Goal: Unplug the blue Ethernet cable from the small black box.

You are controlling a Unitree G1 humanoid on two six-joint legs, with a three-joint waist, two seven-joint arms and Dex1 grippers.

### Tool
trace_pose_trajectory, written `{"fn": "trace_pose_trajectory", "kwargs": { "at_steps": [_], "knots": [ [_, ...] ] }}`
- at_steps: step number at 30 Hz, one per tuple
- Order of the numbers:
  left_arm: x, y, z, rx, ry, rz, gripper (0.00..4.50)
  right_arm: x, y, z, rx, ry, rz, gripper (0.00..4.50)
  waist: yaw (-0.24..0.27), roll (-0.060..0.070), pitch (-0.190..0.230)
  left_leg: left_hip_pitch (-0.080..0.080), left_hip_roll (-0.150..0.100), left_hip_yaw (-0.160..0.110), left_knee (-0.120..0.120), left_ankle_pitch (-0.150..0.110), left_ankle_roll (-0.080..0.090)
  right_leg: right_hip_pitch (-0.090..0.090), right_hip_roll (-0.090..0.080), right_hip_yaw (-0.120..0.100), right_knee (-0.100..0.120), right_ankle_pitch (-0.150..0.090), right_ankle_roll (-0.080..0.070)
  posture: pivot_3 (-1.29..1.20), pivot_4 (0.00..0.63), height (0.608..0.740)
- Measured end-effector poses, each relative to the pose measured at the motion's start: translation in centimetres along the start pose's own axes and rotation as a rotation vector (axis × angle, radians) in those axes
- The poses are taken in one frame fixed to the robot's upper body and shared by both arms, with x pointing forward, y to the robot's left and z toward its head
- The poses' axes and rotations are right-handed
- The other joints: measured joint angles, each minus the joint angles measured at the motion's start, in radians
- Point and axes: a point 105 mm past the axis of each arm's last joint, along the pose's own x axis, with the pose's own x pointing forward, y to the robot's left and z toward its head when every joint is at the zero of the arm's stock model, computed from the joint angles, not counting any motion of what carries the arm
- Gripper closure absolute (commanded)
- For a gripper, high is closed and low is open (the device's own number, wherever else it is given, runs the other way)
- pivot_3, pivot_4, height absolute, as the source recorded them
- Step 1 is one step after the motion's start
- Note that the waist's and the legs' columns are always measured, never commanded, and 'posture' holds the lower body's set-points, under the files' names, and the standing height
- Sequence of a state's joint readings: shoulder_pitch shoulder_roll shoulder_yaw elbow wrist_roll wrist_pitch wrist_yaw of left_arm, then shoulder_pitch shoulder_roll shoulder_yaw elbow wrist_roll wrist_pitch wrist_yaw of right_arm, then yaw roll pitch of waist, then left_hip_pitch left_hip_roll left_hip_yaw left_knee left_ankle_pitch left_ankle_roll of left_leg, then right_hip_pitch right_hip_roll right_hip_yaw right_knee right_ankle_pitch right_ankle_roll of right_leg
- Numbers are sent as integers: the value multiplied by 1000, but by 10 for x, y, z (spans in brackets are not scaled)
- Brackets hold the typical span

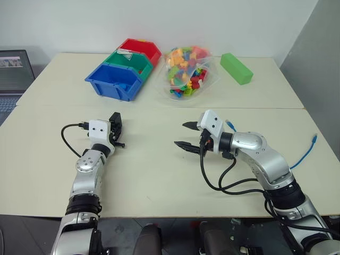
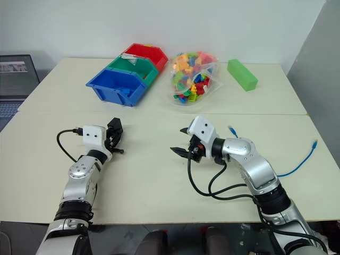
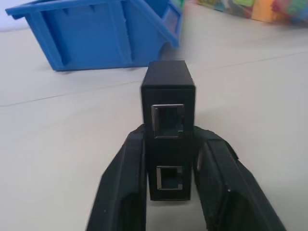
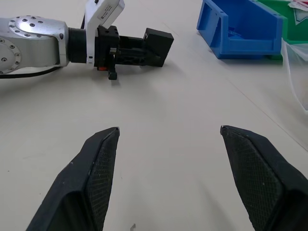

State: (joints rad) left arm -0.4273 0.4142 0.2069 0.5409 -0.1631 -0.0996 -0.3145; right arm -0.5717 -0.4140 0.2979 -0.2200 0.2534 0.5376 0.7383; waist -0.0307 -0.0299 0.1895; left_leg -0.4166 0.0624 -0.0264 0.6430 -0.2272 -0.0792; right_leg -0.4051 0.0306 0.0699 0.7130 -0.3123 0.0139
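Note:
The small black box (image 3: 168, 84) stands between the fingers of my left gripper (image 3: 171, 144), which is shut on its sides, low over the table on the left (image 1: 115, 119). Two ports face the wrist camera, and both are empty. The blue Ethernet cable (image 1: 304, 155) lies on the table at the right, behind my right arm. One plug end (image 1: 230, 126) rests near the right wrist, the other (image 1: 314, 139) farther right. My right gripper (image 1: 180, 134) hovers mid-table, pointing toward the left one, open with nothing between its fingers.
Blue (image 1: 114, 81), green (image 1: 130, 59) and red (image 1: 142, 49) bins stand in a row at the back left. A clear bag of coloured bricks (image 1: 187, 71) and a green block (image 1: 236, 68) lie at the back. A laptop (image 1: 13, 71) sits far left.

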Motion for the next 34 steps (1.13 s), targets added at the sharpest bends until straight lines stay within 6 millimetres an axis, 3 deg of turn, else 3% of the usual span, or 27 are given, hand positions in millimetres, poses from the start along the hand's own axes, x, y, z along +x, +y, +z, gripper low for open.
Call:
{"fn": "trace_pose_trajectory", "kwargs": {
  "at_steps": [10, 13, 18, 23, 29, 34],
  "knots": [
    [-16, 1, -4, -27, -11, -4, 317, -1, 0, -2, -6, 10, -2, 921, -4, 0, 0, 1, 1, 0, 0, 0, 0, 0, 1, 1, 1, 0, 0, 0, 150, 740],
    [-31, 1, -6, -38, 5, -9, 317, -4, 2, -4, -8, 17, 7, 921, -4, 0, 0, 1, 1, 0, 0, 0, 0, 0, 1, 1, 1, 0, 0, 0, 150, 740],
    [-71, 4, -4, -32, 79, -112, 317, -28, 15, -21, 40, 74, 59, 921, -3, 0, 0, 0, 1, -1, 0, 0, 0, 0, 1, 1, 1, 0, 0, 0, 150, 740],
    [-99, 7, 35, 30, 122, -322, 317, -60, -2, -18, 106, 81, 29, 921, -5, -1, 0, 2, 1, -1, 0, 0, 0, 0, 1, 0, 1, -3, 5, 0, 150, 740],
    [-116, 14, 68, 55, 144, -448, 317, -102, -30, -24, 166, 140, -51, 921, -4, 0, 1, 2, 1, 1, 0, 0, 0, 0, 1, 1, 0, -4, 5, 0, 150, 740],
    [-120, 11, 73, 35, 158, -495, 317, -108, -31, -24, 191, 147, -39, 921, -7, 0, 1, 2, 2, 1, 0, 0, 0, 0, 1, 2, 0, -4, 5, 0, 150, 740]
  ]
}}
